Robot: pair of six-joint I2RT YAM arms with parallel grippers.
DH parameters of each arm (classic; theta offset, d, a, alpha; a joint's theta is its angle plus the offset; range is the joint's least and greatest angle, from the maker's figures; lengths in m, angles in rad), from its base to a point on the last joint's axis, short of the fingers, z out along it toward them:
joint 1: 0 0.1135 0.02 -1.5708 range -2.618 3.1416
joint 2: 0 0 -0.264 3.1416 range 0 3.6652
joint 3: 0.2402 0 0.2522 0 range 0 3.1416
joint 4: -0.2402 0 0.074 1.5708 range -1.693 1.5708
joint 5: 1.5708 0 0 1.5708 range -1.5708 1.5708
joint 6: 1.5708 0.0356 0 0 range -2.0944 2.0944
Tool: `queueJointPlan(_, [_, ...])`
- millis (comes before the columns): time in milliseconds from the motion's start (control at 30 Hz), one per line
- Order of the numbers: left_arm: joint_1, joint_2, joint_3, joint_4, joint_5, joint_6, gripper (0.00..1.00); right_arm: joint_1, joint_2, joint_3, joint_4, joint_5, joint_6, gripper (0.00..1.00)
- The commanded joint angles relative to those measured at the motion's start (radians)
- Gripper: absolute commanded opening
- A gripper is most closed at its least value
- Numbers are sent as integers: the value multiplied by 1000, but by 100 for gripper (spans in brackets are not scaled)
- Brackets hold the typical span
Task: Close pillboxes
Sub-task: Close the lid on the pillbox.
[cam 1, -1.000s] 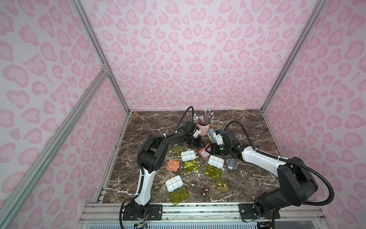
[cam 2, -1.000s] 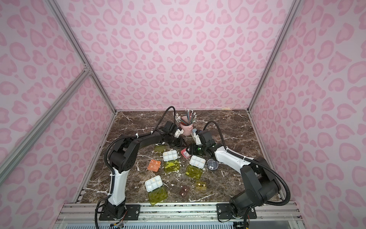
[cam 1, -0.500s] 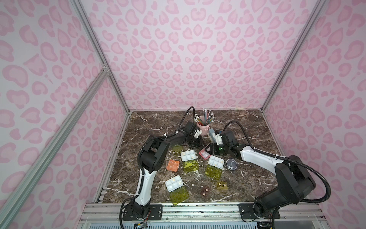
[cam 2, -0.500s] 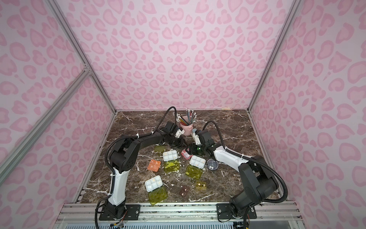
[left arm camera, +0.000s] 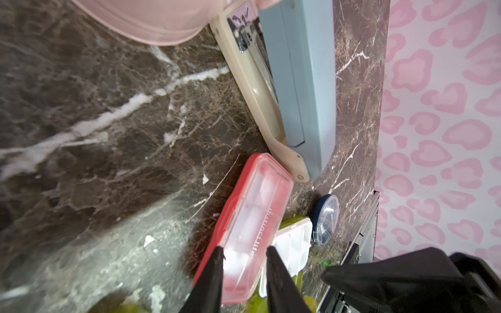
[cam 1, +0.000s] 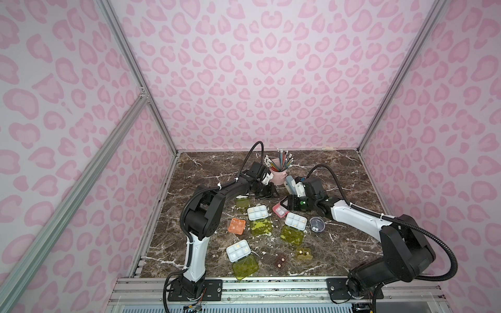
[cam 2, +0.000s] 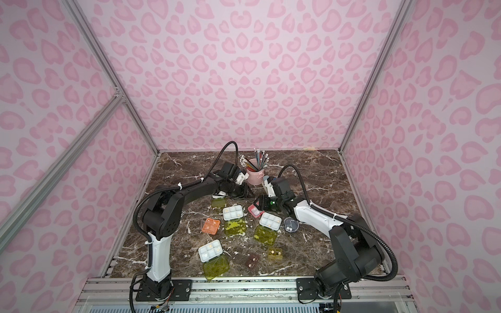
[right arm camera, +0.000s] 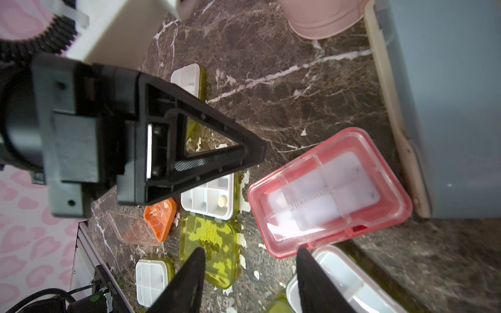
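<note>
Pink pillbox (right arm camera: pixel 328 192): flat on marble table (right arm camera: pixel 271 94), clear lid over tray, just beside stapler (left arm camera: pixel 298 81); long axis runs stapler-end to left gripper (left arm camera: pixel 245 252). Left arm reaches low, jaws narrowly parted (empty). Right gripper (right arm camera: pixel 250 253): jaws wide, empty, at latch edge.

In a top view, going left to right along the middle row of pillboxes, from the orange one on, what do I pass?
orange pillbox → white tray → pink pillbox → second white tray → round dark-blue pillbox
</note>
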Motion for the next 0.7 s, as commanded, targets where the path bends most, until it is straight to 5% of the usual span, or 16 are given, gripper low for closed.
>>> queueJointPlan(0, [0, -18, -7, -17, -8, 13, 31, 1, -14, -12, 7, 1, -8, 56])
queueJointPlan(667, [0, -202, -167, -34, -6, 8, 33, -5, -52, -66, 10, 17, -12, 59])
